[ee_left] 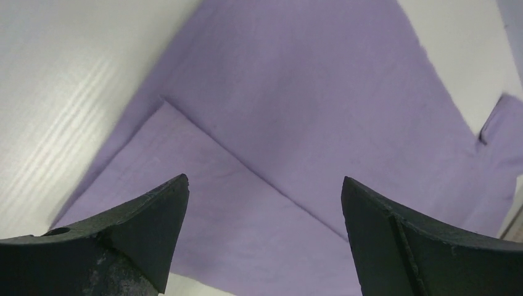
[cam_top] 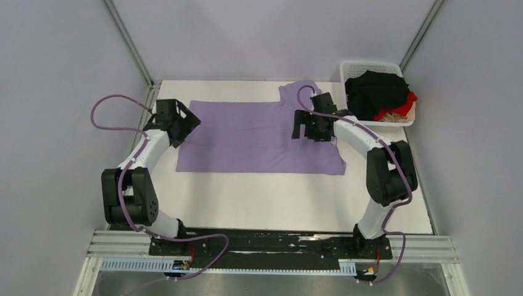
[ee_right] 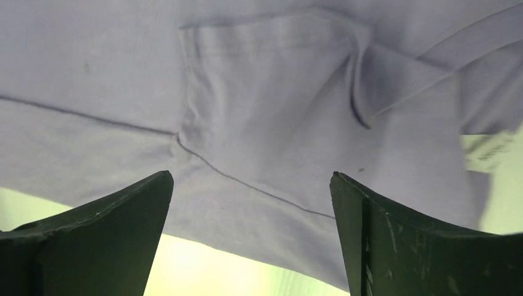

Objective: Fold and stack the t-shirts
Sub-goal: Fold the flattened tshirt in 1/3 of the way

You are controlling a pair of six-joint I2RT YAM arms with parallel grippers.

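Purple t-shirt (cam_top: 259, 139) partly folded near far edge; left hand (ee_left: 265, 185), right hand (ee_right: 253, 179) apart, empty. Other shirts (cam_top: 376, 92) still unfolded in basket (cam_top: 370, 64), far-right corner.

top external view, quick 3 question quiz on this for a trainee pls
1. True or false: the purple t-shirt lies on the table, outside the white basket.
2. Where are the black shirt and red shirt? A in the white basket; B on the floor; C folded on the purple t-shirt.
3. Fill in: the left hand and right hand are both ___.
Key: 1 true; 2 A; 3 open.
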